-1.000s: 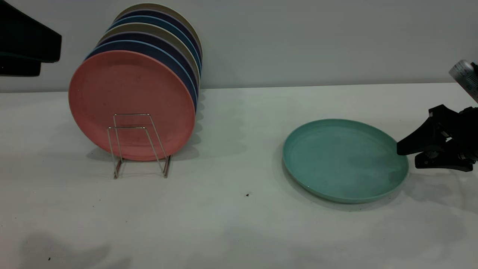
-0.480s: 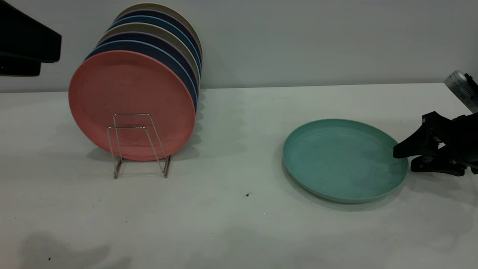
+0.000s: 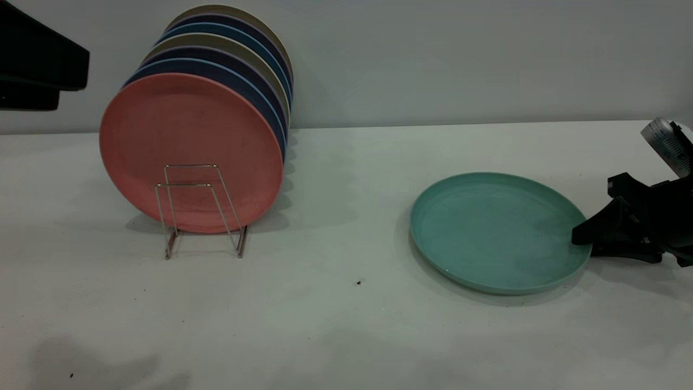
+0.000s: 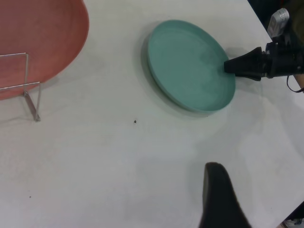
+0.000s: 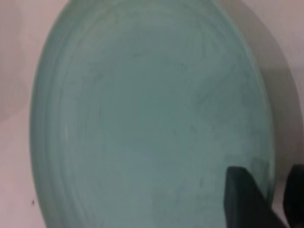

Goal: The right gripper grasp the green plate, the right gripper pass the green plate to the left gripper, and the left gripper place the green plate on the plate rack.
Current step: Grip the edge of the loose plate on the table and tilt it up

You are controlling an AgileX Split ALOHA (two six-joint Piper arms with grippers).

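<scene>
The green plate [image 3: 495,230] lies flat on the white table at the right. My right gripper [image 3: 582,244] is low at the plate's right edge. It is open, with one jaw over the plate's inside and the other outside the rim. The right wrist view shows the plate [image 5: 147,118] filling the picture and the rim between the right gripper's [image 5: 268,190] two jaws. My left gripper [image 4: 217,199] hangs high over the table's front, away from the plate [image 4: 190,64]. The plate rack [image 3: 197,211] stands at the left.
The rack holds a salmon-pink plate [image 3: 189,146] in front, with dark blue plates [image 3: 238,81] and beige ones behind it. Two of the rack's wire loops stand in front of the pink plate. Bare table [image 3: 346,227] lies between the rack and the green plate.
My right gripper has come down toward the table and its jaws now straddle the green plate's right rim. The plate and the left arm have not moved.
</scene>
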